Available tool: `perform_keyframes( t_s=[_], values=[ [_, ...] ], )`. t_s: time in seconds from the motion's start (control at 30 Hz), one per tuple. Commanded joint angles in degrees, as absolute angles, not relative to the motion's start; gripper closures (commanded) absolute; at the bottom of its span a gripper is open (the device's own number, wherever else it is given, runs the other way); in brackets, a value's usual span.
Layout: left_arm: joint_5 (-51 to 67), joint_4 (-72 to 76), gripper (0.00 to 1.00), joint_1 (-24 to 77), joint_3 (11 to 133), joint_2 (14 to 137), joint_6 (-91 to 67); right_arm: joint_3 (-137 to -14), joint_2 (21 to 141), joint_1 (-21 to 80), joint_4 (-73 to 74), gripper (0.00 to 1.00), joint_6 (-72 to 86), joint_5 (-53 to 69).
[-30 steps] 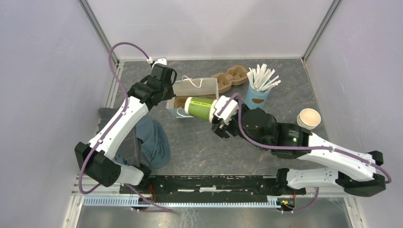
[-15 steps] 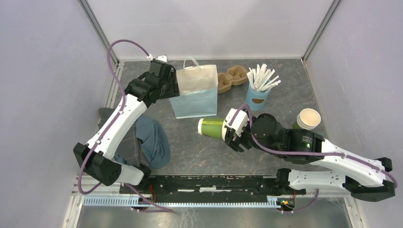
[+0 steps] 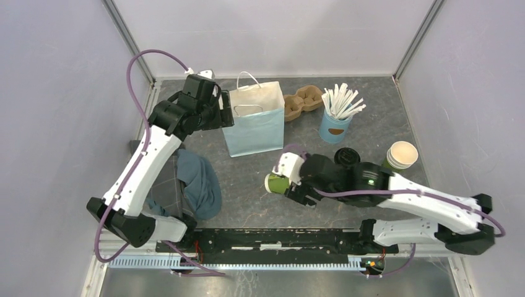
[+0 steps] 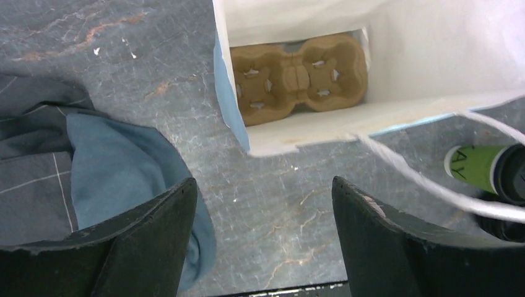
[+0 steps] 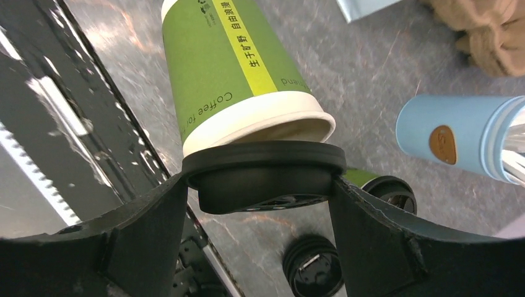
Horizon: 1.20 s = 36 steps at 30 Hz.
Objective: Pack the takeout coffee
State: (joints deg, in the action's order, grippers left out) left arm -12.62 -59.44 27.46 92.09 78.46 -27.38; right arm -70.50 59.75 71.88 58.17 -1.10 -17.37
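Right claw (image 5: 259, 185) clamped on coffee cup (image 5: 229, 68) by its lid (image 5: 266, 162). Cup axis looks about 9–3, and the bag (image 3: 254, 127) is at its 11. Left claw (image 4: 261, 185) apart, empty.

Bare table (image 3: 244, 179) between blue bag (image 3: 255, 133) and lidded cup (image 3: 277, 183), cloth (image 3: 201, 185) to the left

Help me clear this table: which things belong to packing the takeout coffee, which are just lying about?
Job: green paper cup with black plastic lid, gripped by the right hand; light-blue paper bag; brown cardboard carrier inside it.
Lying about: light-blue cup of white sticks; lidless green paper cup; loose black lid; blue cloth; spare brown carrier.
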Motion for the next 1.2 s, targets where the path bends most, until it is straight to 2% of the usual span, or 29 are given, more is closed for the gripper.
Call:
perform_keyframes(
  t_s=[0.0,0.17,0.43,0.6,0.8,1.03,1.17],
  values=[
    [-11.27,-61.41,0.13,27.42,95.64,73.59,-25.37,-73.17,67.92,71.81,63.81,0.85,-0.13,-21.24],
    [-14.28,-62.71,0.12,27.42,97.42,70.18,-25.58,-76.60,76.86,71.81,67.06,0.85,-0.09,-23.41],
    [-15.98,-61.25,0.13,27.42,90.88,64.03,-25.66,-84.77,90.70,71.82,71.94,0.84,3.72,-24.02],
    [-18.19,-60.72,0.13,27.42,89.04,63.40,-23.38,-82.74,94.59,71.80,72.05,0.86,5.06,-22.86],
    [-18.55,-58.94,0.13,27.42,87.50,65.39,-19.19,-83.71,97.02,71.80,72.04,0.83,5.49,-23.67],
    [-18.03,-56.27,0.13,27.42,84.33,66.27,-17.32,-88.50,102.04,71.81,72.01,0.76,5.36,-22.08],
    [-17.21,-56.00,0.13,27.34,84.40,66.62,-17.23,-90.77,103.46,71.85,72.06,0.62,5.32,-21.46]
  ],
)
